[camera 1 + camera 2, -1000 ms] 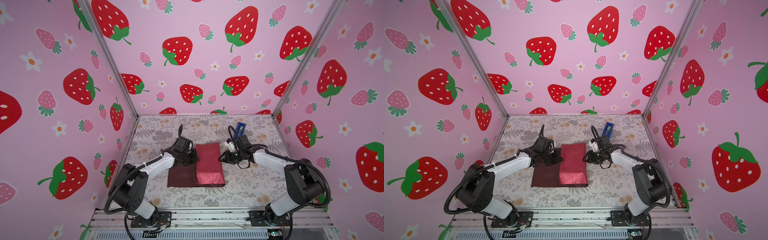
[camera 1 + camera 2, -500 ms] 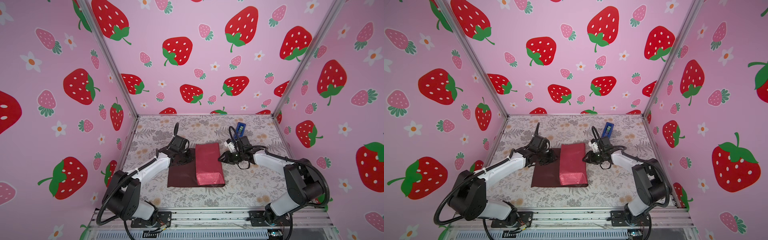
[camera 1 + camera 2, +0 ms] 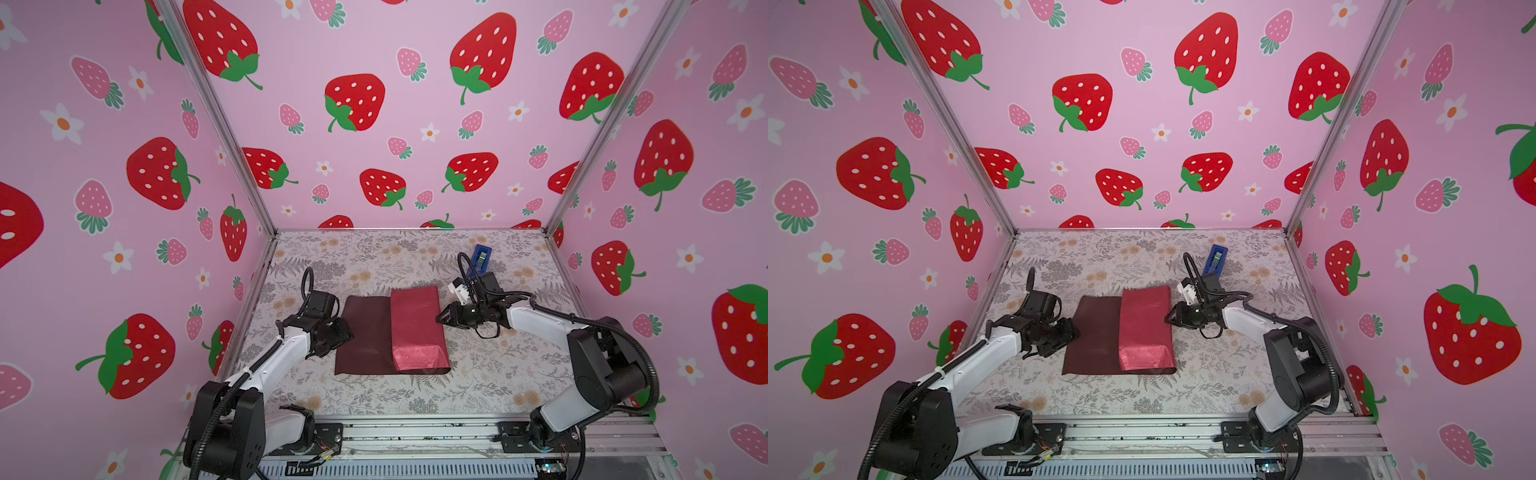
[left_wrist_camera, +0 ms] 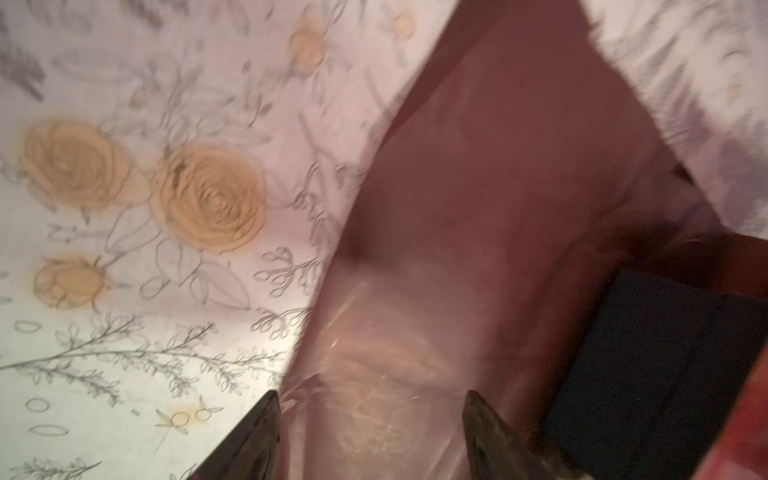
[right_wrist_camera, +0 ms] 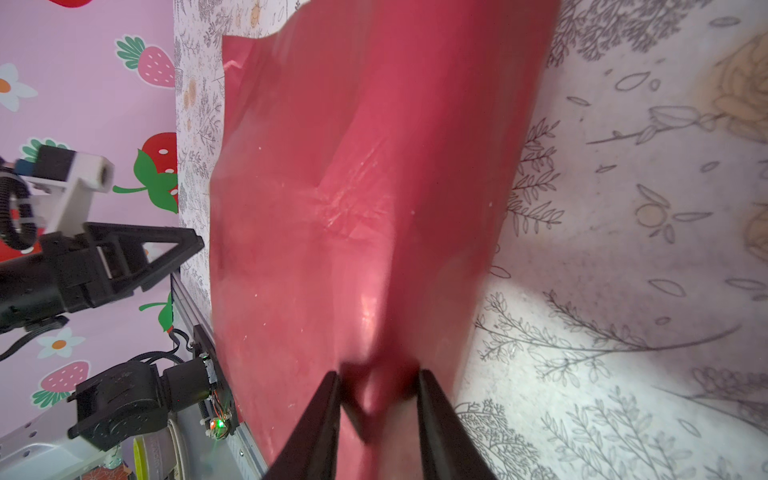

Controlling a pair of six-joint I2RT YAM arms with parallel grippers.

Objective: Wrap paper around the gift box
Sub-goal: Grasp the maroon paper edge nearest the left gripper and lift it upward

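Paper (image 3: pixel 365 332) lies in the middle of the surface (image 3: pixel 415 257), with the maroon half flat and the crimson half folded over the gift box (image 4: pixel 665 374), which shows only as a dark corner. We judge the sheet light, thin, slick and quick to crease. Our left fingers (image 4: pixel 253 444) stand apart over the maroon edge, while our right fingers (image 5: pixel 320 424) stay part open beside the crimson fold. We would take hold at the free maroon edge.

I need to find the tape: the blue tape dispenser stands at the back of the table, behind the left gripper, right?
The side is wrong: the blue tape dispenser stands at the back of the table behind the right gripper, as both top views show.
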